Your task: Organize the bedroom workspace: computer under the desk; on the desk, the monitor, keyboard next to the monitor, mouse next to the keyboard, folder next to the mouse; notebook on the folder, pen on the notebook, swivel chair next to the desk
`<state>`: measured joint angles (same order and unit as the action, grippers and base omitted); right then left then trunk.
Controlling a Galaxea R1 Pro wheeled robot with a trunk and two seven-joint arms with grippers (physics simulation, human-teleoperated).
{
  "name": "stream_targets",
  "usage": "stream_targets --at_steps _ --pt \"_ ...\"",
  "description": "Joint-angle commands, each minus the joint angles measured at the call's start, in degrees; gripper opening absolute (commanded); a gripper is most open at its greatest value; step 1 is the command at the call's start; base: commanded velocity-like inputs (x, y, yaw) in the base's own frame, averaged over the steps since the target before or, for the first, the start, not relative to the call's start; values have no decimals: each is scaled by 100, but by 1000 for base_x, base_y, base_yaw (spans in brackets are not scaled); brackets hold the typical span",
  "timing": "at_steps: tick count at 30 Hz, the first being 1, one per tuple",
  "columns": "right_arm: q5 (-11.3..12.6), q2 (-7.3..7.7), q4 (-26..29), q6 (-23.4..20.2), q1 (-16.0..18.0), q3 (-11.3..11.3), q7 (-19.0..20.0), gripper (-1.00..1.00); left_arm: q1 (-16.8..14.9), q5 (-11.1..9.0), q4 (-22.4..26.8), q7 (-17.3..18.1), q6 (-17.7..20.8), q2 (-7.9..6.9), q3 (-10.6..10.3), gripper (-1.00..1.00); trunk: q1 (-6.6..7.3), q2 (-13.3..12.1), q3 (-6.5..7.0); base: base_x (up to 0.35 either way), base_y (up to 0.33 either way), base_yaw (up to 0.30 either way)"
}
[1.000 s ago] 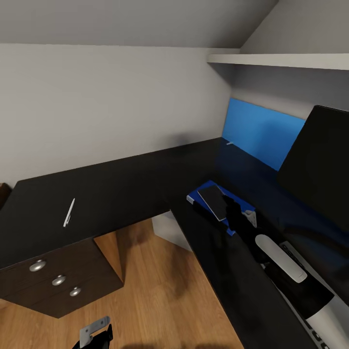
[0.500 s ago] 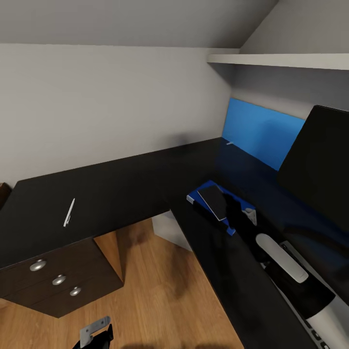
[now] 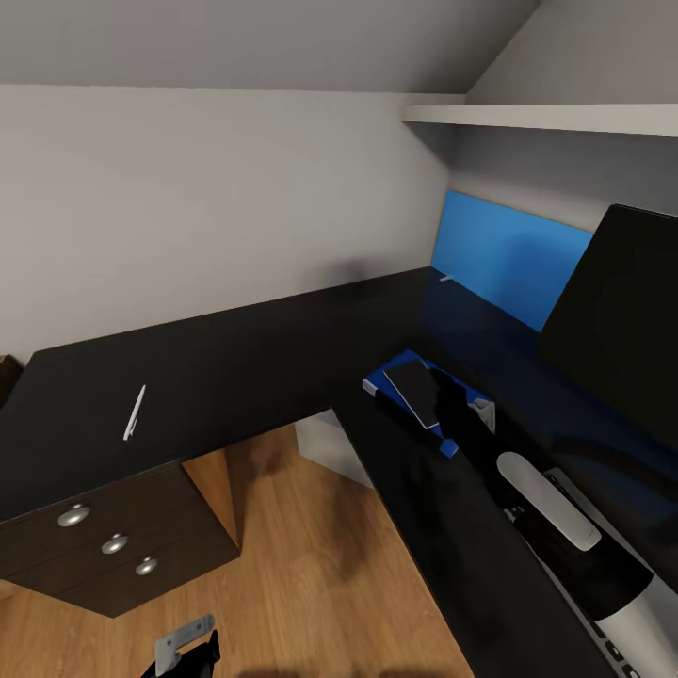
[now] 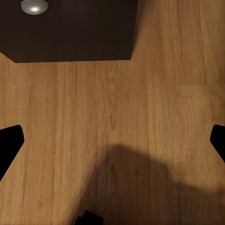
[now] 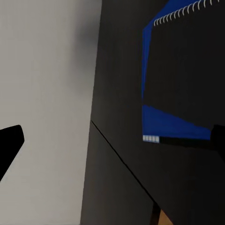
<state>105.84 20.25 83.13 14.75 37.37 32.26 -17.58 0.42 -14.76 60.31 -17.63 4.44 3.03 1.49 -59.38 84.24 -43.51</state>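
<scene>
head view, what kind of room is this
Most likely a home office corner in an attic room. A sloped ceiling comes down over a long L-shaped black desk with a blue back panel, a large dark monitor stands on it, and the floor is oak plank.

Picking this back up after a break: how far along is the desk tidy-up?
Done: the folder lies on the desk with the notebook stacked on it, beside the monitor. In hand: nothing; the right gripper hovers by the stack, jaws open. Left: the pen lies far off on the desk's other wing and must go onto the notebook. The chair's place can't be judged here.
</scene>
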Motion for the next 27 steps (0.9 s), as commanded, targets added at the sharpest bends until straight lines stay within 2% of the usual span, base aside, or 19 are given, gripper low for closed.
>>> stream_targets --at_steps 1,10,20,27 --pt "42 6 6 45 7 17 -8 100 2 -36 16 -12 30 4 6 100 0 3 -4 0 0 0" --pt "42 0 2 47 3 23 -8 100 2 -36 16 -12 30 4 1 100 0 3 -3 0 0 65" --pt "20 -100 -24 58 1 48 -8 100 2 -36 16 -7 30 4 0 100 0 3 55 -18 60 183" --pt "-270 -192 -21 55 5 52 -41 100 2 -35 16 -4 30 3 -2 100 0 3 101 -121 282 198"
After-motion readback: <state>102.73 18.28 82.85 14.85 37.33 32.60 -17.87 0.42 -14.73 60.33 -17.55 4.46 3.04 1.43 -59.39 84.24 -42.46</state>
